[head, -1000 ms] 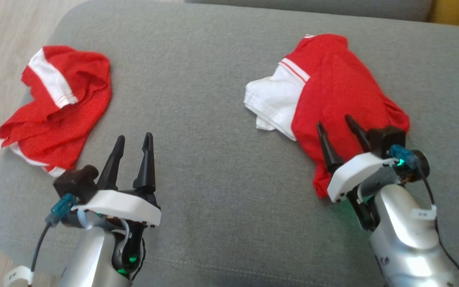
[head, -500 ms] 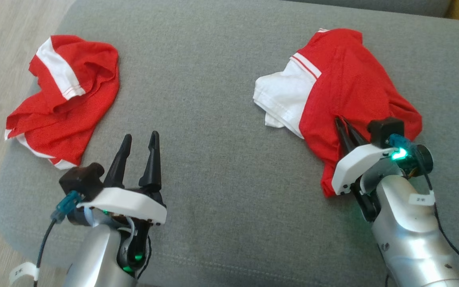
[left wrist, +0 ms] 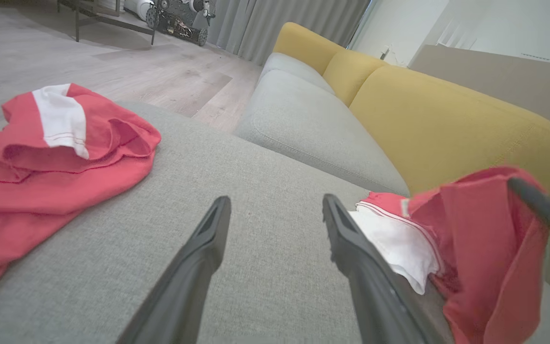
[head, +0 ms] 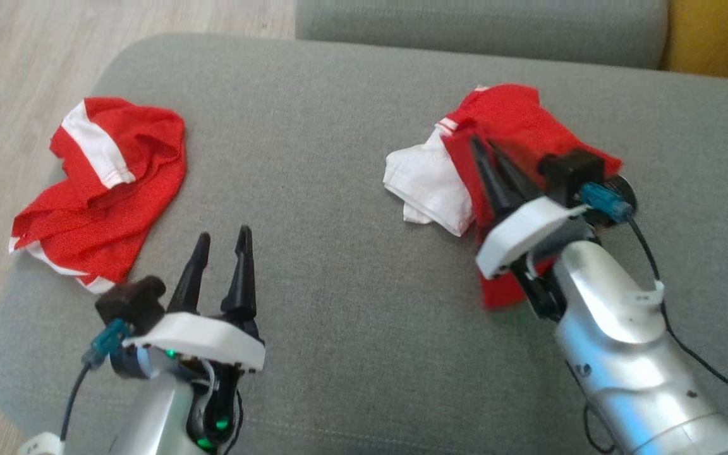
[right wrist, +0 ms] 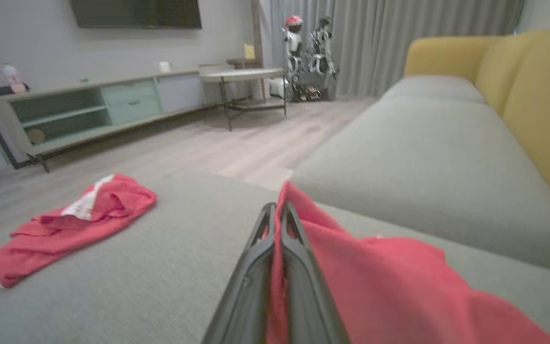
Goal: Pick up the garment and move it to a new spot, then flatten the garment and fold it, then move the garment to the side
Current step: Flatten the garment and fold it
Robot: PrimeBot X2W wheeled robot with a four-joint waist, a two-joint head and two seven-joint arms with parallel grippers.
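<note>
My right gripper (head: 484,145) has its jaws pinched tight on a red fold of the red-and-white garment (head: 515,114), which sits on the right of the grey cushion (head: 339,158) with that fold drawn up into a peak. My left gripper (head: 224,235) hovers over the near left of the cushion, jaws spread and empty, near a second red-and-white garment (head: 105,183) crumpled at the left edge.

The head camera looks down on the cushion (head: 339,126); both wrist cameras skim it closely.
</note>
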